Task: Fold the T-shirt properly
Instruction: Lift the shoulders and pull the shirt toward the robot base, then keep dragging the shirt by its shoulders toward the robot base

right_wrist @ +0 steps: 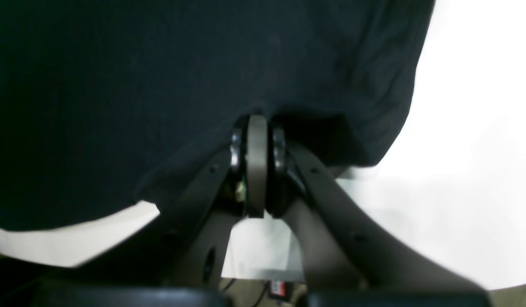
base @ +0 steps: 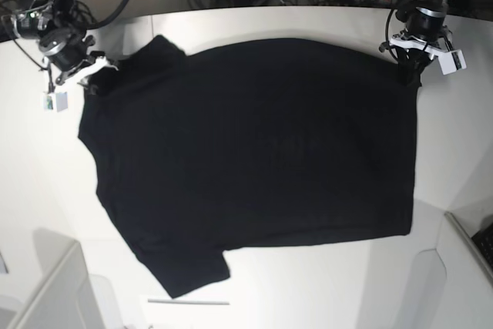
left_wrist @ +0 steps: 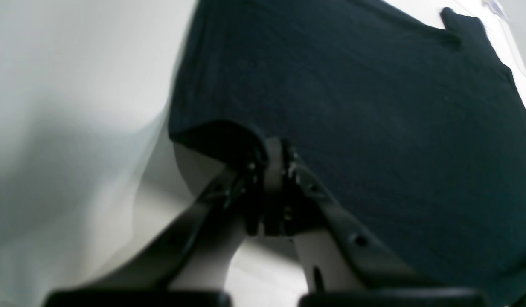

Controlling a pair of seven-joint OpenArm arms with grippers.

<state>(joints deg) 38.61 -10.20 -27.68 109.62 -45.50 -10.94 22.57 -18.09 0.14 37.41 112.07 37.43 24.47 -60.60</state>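
White table (base: 308, 290) carries the spread, plain-black T-shirt (base: 254, 159).

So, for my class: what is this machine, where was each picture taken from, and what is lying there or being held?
It is a robot with two arms, meant to fold a T-shirt. The base view looks down on a white table where the black shirt is spread out with its far edge held up, plain side up. The other two pictures come from cameras on the wrists, looking along each gripper. The left gripper is shut on the shirt's edge at the far right corner of the base view. The right gripper is shut on the shirt's edge at the far left, near a sleeve. Cables and gear sit behind the table.
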